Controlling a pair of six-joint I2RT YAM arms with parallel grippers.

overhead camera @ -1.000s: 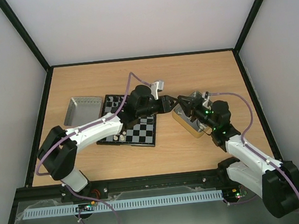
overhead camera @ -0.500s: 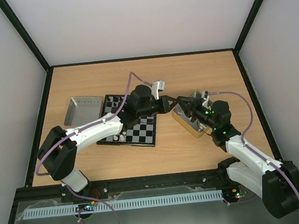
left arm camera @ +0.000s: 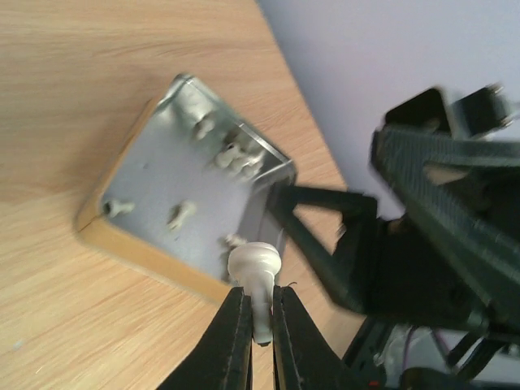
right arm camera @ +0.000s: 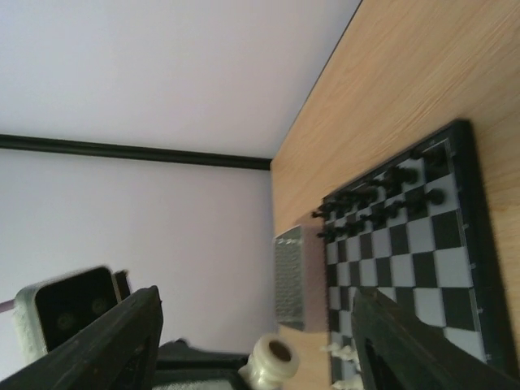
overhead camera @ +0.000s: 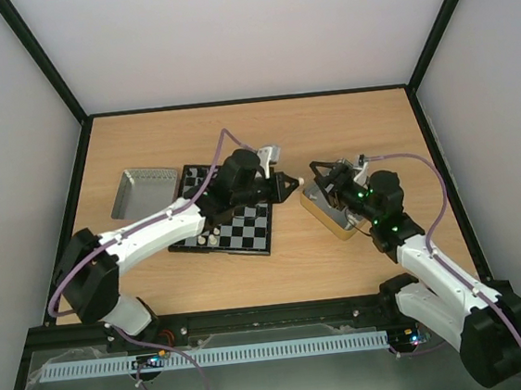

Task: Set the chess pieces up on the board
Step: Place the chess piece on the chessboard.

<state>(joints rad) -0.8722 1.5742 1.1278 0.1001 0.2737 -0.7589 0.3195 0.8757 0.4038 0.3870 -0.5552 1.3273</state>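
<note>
small cream plastic chess pawn point(left arm camera: 255, 264): judged light, rigid and smooth, liable to slip or swivel. best hold is across the slim body, clear of the wide base. left gripper point(left arm camera: 260, 305): jaws narrow, pinching that body, base end protruding, in the air just off the left edge of the gold-sided square tin point(left arm camera: 130, 253). more cream pieces point(left arm camera: 231, 158) lie loose inside the tin. right gripper point(overhead camera: 322, 175): jaws wide, empty, above the tin. black-and-silver chequered board point(overhead camera: 250, 229) lies left of the tin. since a second ago the left gripper has drawn back from the right gripper toward the board, and the two now stand apart.
</note>
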